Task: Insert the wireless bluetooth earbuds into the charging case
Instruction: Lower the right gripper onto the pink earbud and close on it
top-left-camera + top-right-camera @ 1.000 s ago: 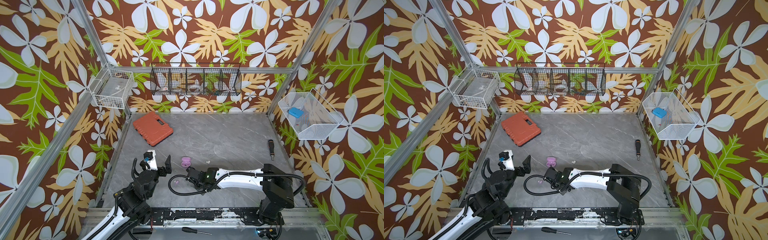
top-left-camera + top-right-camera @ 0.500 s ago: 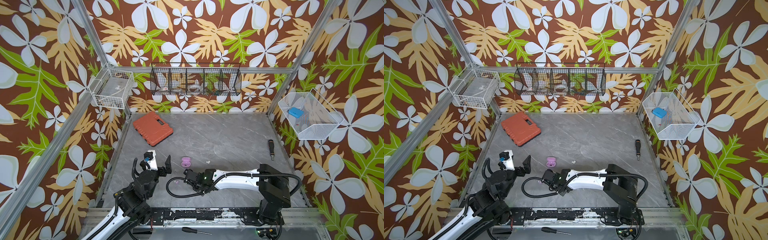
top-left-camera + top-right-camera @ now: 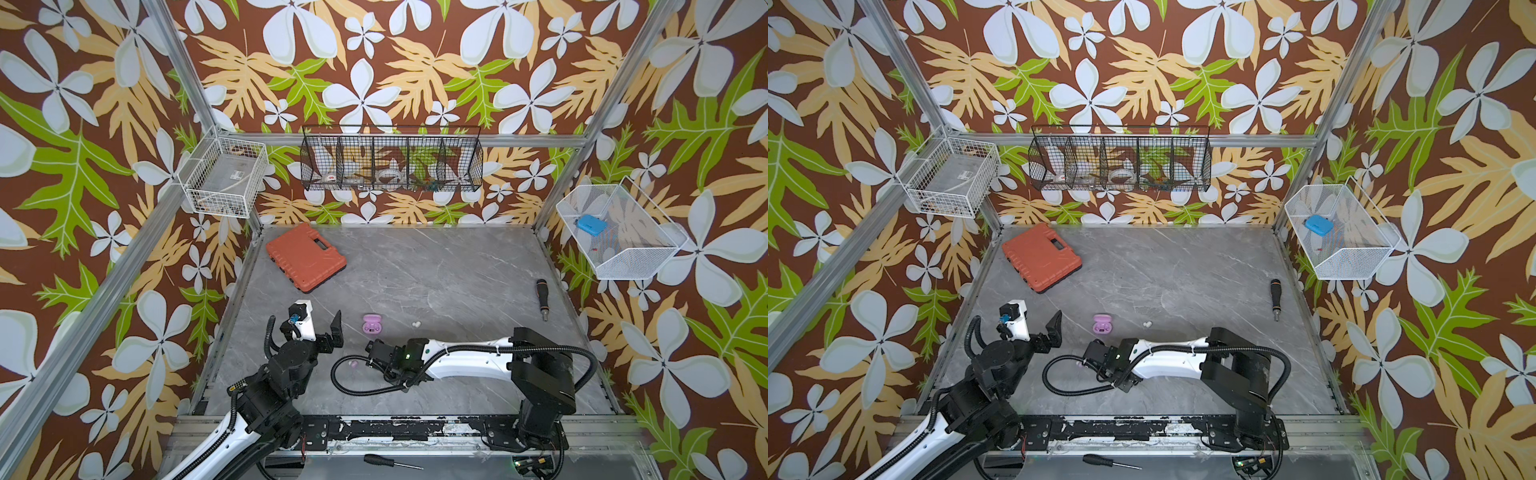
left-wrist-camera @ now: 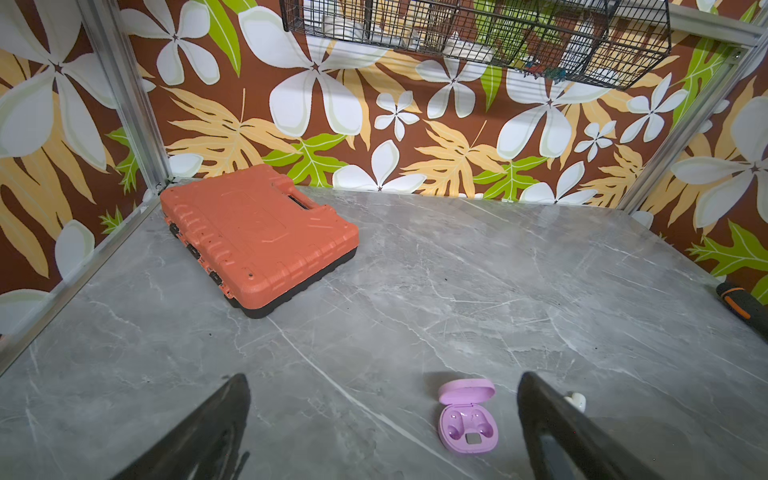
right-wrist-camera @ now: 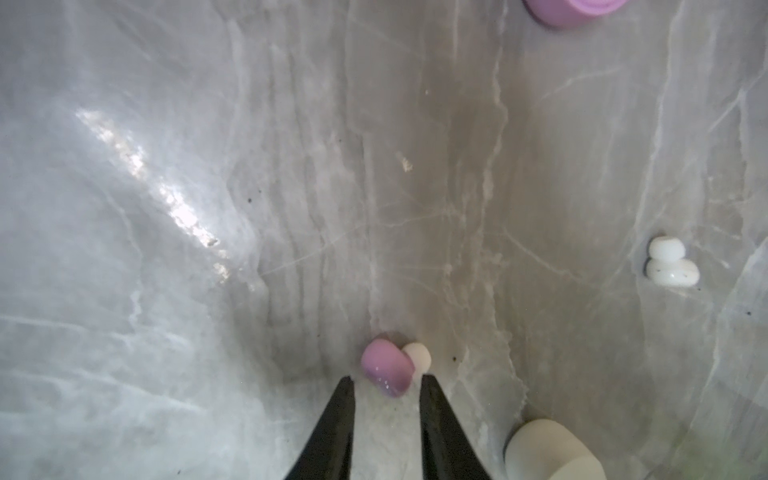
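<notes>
In both top views the right pincer (image 3: 360, 361) lies low over the grey surface (image 3: 436, 282), reaching across the middle, with a lilac earbud (image 3: 353, 364) right at its tip; from up here I cannot tell whether it grips. The lilac charging case (image 3: 372, 324), lid thrown back, sits a little farther in, with one white earbud (image 3: 415, 324) near it. The left pincer (image 3: 321, 328) hangs beside the case, jaws wide apart and holding nothing. An orange tool case (image 3: 305, 259) and a screwdriver (image 3: 542, 297) lie well apart from all this. The left wrist view has the charging case (image 4: 467, 419) between its spread fingers (image 4: 208, 432); both seats look bare, and one white earbud (image 4: 575, 401) peeps from behind a finger. In the right wrist view the right pincer (image 5: 386, 384) has its tips narrowly apart, the lilac earbud (image 5: 386, 368) resting on the surface with its near end just inside the gap and a sliver of room either side, so it is not clamped. The white earbud lies off to one side, and a white rounded thing (image 5: 552, 451) close to the lens I cannot identify. The step in hand looks like the pick of the first lilac bud. Next the jaws should close gently and squarely, since so small and slick a body may squirt out, then lift and carry it to a matching seat.
</notes>
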You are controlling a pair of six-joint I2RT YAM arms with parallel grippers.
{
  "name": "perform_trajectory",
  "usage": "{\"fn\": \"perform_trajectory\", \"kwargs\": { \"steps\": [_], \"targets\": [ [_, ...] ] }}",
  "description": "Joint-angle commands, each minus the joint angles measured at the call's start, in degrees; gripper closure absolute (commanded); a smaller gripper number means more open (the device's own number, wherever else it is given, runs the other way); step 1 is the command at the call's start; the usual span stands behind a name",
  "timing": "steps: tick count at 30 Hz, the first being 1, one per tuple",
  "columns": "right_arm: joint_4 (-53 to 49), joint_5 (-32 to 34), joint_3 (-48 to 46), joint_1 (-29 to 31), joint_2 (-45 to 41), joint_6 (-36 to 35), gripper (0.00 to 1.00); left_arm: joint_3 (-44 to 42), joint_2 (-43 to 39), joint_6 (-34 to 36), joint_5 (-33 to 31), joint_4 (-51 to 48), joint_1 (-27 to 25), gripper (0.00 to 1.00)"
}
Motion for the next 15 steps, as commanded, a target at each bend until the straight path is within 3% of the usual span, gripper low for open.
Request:
{"fn": "perform_trajectory", "kwargs": {
  "steps": [1,15],
  "targets": [
    [-0.64,0.94,0.19,0.12,0.41,-0.82,0.72,0.01,0.03,0.22,-0.38,1.71,0.11,0.0],
    [-0.95,1.19,0.01,0.13,1.83,-1.79,0.76,-0.16,0.09,0.41,-0.08,1.8,0.11,0.0]
  ]
}}
